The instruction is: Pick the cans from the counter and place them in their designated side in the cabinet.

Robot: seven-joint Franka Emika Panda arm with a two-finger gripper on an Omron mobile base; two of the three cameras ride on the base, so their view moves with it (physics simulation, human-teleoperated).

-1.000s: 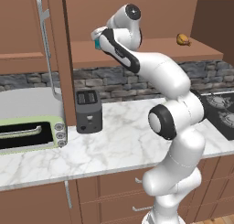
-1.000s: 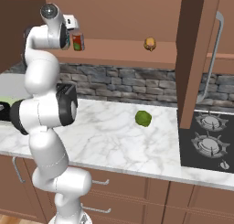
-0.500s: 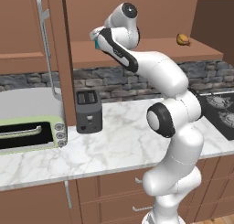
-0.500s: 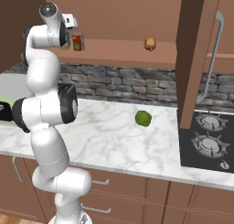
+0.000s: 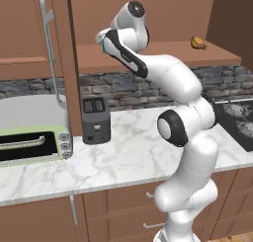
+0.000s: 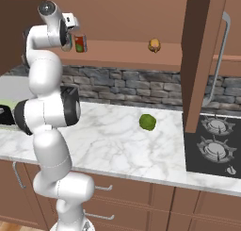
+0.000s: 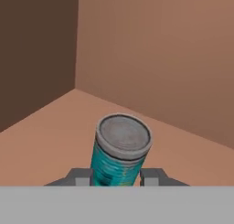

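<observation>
You're in a rendered home kitchen: white marble bench point(image 5: 123, 152) over brown wooden drawers point(image 6: 122, 211), stone-tile backsplash point(image 6: 132, 86), black toaster point(image 5: 95, 120), green toaster oven point(image 5: 32, 144), gas hob point(image 6: 214, 147), wood wall cabinet point(image 5: 29, 33) with a long silver handle point(image 5: 52, 58).

cans point(image 6: 80, 43) on shelf point(image 6: 132, 55), toaster point(image 5: 95, 120) on counter point(image 5: 128, 152)
</observation>
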